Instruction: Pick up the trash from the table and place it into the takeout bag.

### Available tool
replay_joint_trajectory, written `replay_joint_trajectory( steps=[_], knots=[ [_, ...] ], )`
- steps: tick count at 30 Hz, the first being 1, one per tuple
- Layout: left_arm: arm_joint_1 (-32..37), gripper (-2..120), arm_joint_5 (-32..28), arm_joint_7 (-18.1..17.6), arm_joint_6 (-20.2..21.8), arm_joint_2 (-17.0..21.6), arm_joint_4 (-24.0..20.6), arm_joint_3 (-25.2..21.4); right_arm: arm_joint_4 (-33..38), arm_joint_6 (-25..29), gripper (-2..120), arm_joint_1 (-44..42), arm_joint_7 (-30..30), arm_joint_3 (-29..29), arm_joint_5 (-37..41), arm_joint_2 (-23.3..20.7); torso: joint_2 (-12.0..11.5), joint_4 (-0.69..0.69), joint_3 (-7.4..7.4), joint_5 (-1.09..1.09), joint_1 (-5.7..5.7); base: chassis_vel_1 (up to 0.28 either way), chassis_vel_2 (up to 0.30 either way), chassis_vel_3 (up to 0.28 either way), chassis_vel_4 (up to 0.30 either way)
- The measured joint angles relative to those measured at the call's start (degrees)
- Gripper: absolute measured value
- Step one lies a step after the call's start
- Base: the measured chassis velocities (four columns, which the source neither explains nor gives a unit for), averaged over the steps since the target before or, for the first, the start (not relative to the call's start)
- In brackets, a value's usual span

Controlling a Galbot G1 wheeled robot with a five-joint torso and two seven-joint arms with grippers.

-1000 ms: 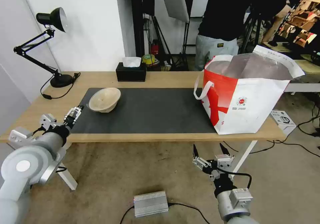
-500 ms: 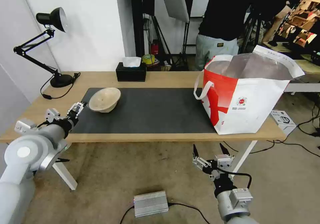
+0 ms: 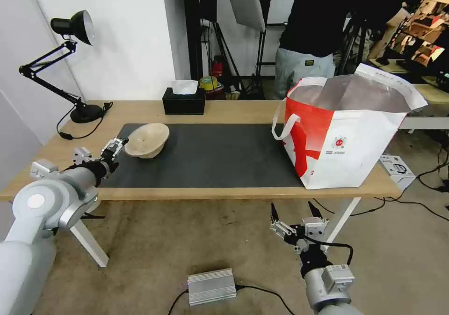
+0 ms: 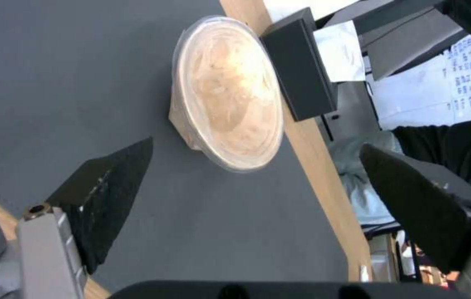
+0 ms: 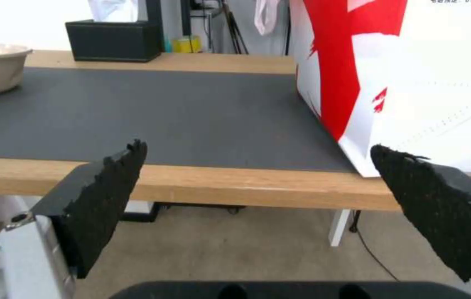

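The left gripper (image 3: 117,145), opened wide, sits at the beige bowl's (image 3: 146,139) 8 o'clock (nothing held); next, close on its rim.

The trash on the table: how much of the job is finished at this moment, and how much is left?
Done so far: I cannot see inside the takeout bag, so nothing is confirmed.

In hand: the left gripper is open just beside the beige bowl on the grey mat, not touching it.

Left: grasping the bowl and carrying it to the bag. The right gripper waits open below the table edge.
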Motion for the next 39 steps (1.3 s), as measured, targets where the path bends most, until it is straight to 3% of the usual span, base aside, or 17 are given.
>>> replay_joint_trajectory(
  steps=[14,29,39],
  knots=[
    [-3.8,100,1.59,-0.03,0.26,-1.84,4.58,2.95,0.0,0.0,100,0.0,0.0,0.0,0.0,0.0,0.0,0.0,0.0,0.0,0.0,0.0,0.0,0.0,0.0],
    [-7.03,100,4.0,0.19,0.09,-1.24,10.48,4.81,0.0,0.0,100,0.0,0.0,0.0,0.0,0.0,0.0,0.0,-0.01,0.0,0.0,0.0,0.0,0.0,0.0],
    [-9.82,100,5.59,0.83,0.3,-3.38,14.13,7.18,0.0,0.0,100,0.0,0.0,0.0,0.0,0.0,0.0,0.0,0.0,0.0,-0.01,0.0,0.0,0.0,0.0]
  ],
)
